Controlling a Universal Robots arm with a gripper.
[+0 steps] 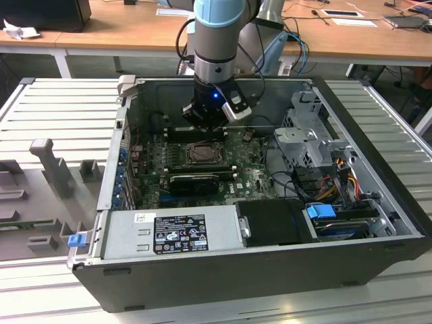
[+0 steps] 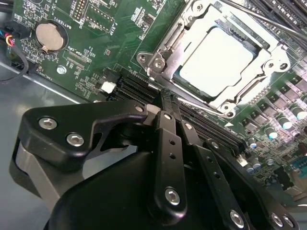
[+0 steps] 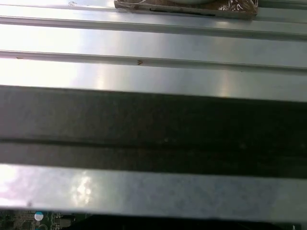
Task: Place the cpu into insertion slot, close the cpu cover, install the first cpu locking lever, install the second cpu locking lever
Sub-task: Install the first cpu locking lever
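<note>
While its two black fingers lie pressed together with no gap and nothing between them, the pincer hangs closed and empty just above the green motherboard, its tips near the edge of the insertion slot in the second wrist view. In the exterior view the pincer sits low inside the open computer case, just behind the socket, which suits work on the small parts around it rather than carrying anything.

Beyond the tips, the cpu lies flat in the insertion slot, its pale metal top showing through the square window of the cpu cover. The cover looks folded down over the chip, framing it on all sides, so seating and closing appear done. A thin metal rod crosses near the socket's far edge; whether it is a locking lever, and whether either lever is latched, I cannot tell.

Further out on the board, black memory slots run alongside the socket and a round coin battery sits in its holder. The case lies on its side, so the board faces upward for access from above. It holds, besides the board, a power supply along the near wall and a metal drive cage with bundled cables toward the exterior view's right. The case rests on a ribbed metal bench, where grey fixture blocks stand toward the exterior view's left.
</note>
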